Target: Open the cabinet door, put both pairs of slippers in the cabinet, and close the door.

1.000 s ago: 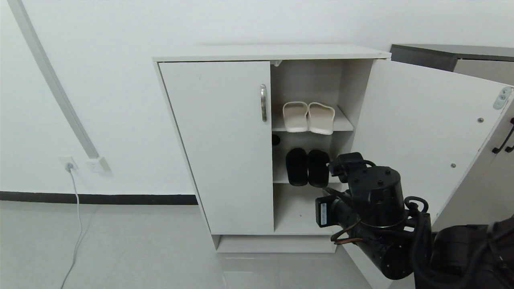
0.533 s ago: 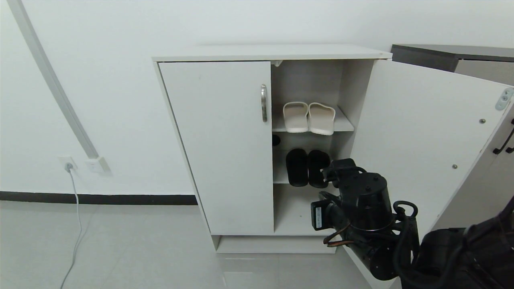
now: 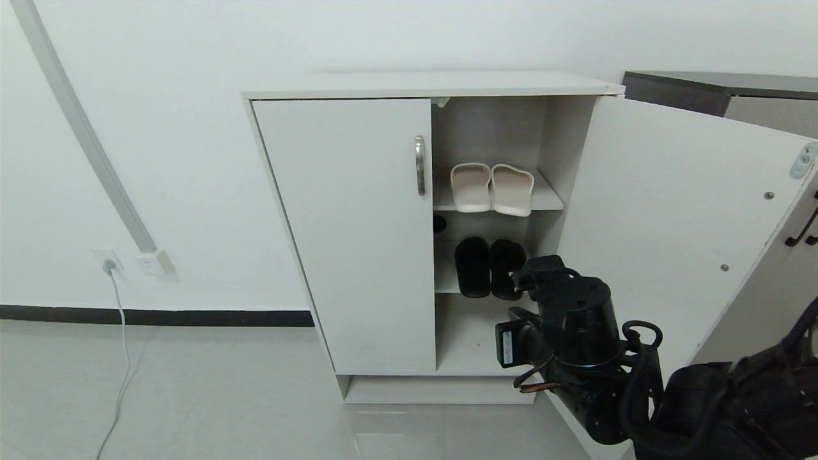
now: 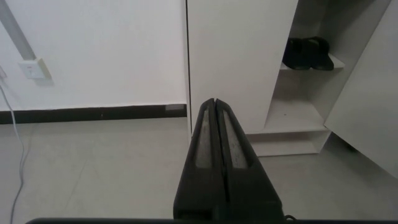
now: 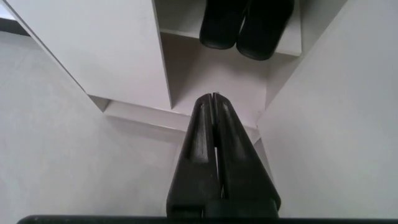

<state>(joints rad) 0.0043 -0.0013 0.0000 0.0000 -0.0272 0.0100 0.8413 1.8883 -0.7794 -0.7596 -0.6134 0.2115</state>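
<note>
The white cabinet [image 3: 422, 86] stands with its left door [image 3: 351, 230] closed and its right door [image 3: 671, 217] swung wide open. A white pair of slippers [image 3: 491, 187] sits on the upper shelf. A black pair of slippers [image 3: 489, 267] lies on the middle shelf, also seen as black slippers [image 4: 308, 53] and black slippers [image 5: 245, 22]. My right gripper [image 3: 519, 275] is shut and holds nothing, just in front of the black pair's right slipper. In its own view the right gripper [image 5: 214, 99] points at the bottom shelf. My left gripper [image 4: 214, 106] is shut, out in front of the cabinet's closed left door.
The open door takes up the space to the cabinet's right, close to a dark-topped cabinet [image 3: 722, 86]. A wall socket with a hanging cable [image 3: 107, 262] is at the far left. Grey floor [image 3: 192, 396] lies free in front and to the left.
My right arm has shifted a little left and lower in front of the open compartment. Both pairs of slippers have stayed on their shelves.
</note>
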